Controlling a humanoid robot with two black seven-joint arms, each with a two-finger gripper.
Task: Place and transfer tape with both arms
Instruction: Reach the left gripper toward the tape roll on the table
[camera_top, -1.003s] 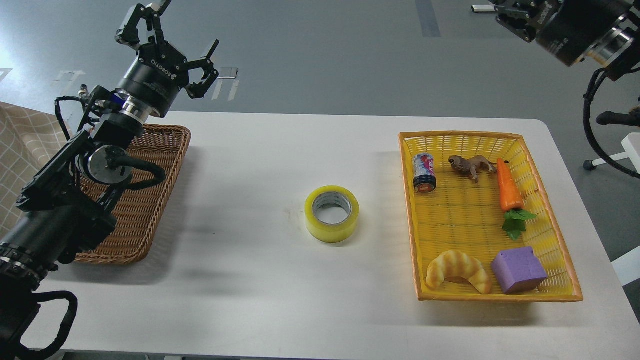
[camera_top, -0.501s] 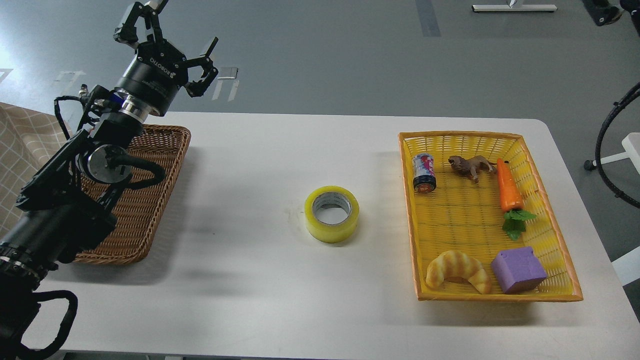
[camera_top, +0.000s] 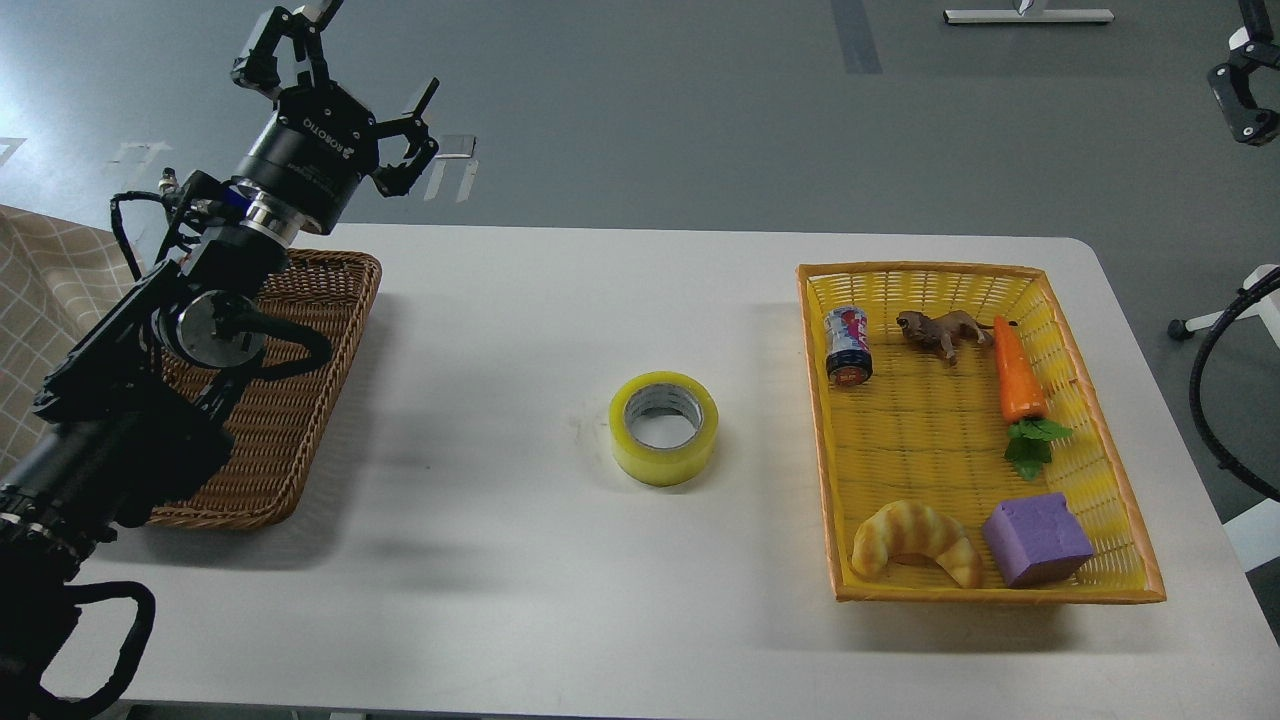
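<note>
Tape (camera_top: 664, 428): flat at bench (camera_top: 500, 600) centre, untouched. My left pincer (camera_top: 340, 75): upper left of frame, fingers apart, empty.

- The left arm (camera_top: 150, 370) rises from the lower left edge, bent upward and away from the viewer.
- The left tool (camera_top: 335, 75) is held high, its black fingers (camera_top: 405, 150) spread apart with nothing between them.
- Of the right arm, only a small black part (camera_top: 1240, 95) shows at the upper right edge; whether that is the tool, and how it stands, cannot be told.
</note>
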